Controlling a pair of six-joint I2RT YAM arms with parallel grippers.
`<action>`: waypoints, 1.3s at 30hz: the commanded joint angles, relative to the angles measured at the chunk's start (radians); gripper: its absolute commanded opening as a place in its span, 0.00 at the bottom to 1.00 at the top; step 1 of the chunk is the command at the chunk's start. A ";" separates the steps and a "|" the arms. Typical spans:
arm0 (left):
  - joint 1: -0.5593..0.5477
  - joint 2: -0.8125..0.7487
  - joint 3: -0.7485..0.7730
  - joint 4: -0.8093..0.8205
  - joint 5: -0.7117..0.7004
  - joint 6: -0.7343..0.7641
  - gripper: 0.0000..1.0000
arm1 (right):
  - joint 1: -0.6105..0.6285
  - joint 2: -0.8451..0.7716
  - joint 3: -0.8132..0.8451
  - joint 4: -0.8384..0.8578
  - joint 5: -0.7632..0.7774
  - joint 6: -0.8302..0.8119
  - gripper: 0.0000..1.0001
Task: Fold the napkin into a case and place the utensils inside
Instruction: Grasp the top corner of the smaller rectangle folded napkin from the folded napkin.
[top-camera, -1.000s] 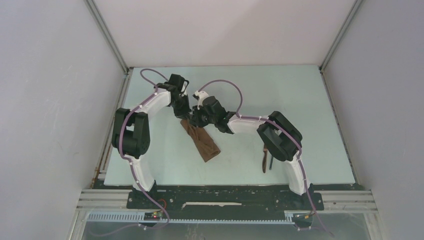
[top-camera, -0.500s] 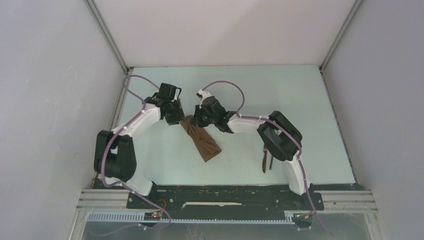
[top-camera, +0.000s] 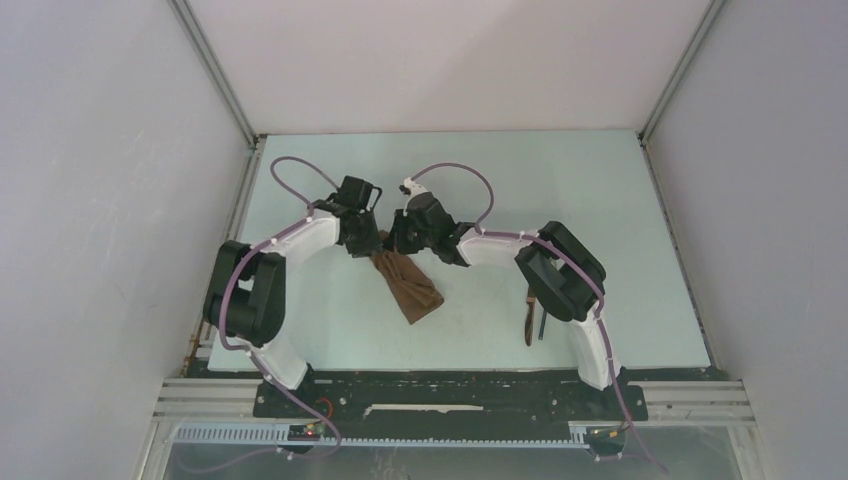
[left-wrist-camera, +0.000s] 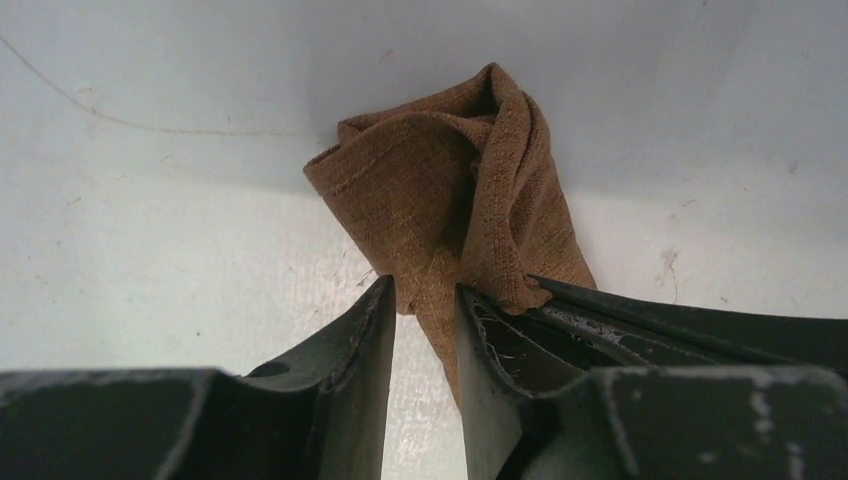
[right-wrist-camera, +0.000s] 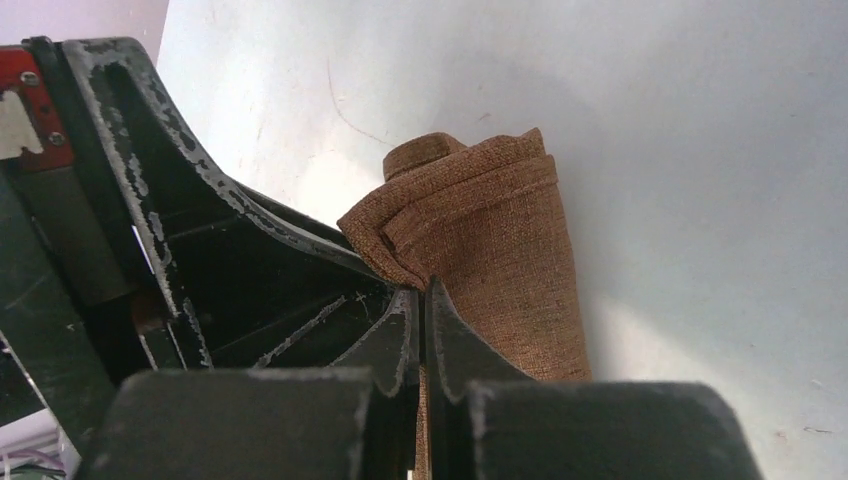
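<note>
The brown napkin (top-camera: 410, 288) lies folded into a narrow strip, slanting from the table's middle toward the front. My left gripper (top-camera: 371, 243) and right gripper (top-camera: 396, 243) meet at its far end. In the left wrist view the left gripper (left-wrist-camera: 425, 292) has its jaws narrowly apart with nothing pinched between the tips. In the right wrist view the right gripper (right-wrist-camera: 425, 292) is shut on a thin layer of the napkin (right-wrist-camera: 500, 230). The utensils (top-camera: 532, 318) lie together at the front right, apart from both grippers.
The pale table (top-camera: 560, 190) is bounded by white walls at the back and both sides. The right arm's elbow (top-camera: 560, 270) hangs over the utensils' far end. The left gripper's black finger (right-wrist-camera: 200, 230) shows close beside the napkin in the right wrist view.
The left arm swung left away from the napkin's far end half a second ago, then came back to it. The right gripper stayed on the napkin. The napkin barely shifted.
</note>
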 joint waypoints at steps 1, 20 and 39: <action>-0.026 0.053 0.090 -0.029 -0.061 0.024 0.35 | -0.010 -0.059 -0.014 0.019 -0.013 0.028 0.00; -0.045 0.115 0.185 -0.105 -0.157 0.044 0.00 | -0.005 -0.057 -0.022 0.000 -0.040 0.051 0.00; 0.023 0.007 0.097 -0.053 0.022 0.089 0.00 | 0.057 0.010 -0.029 -0.090 0.055 0.005 0.00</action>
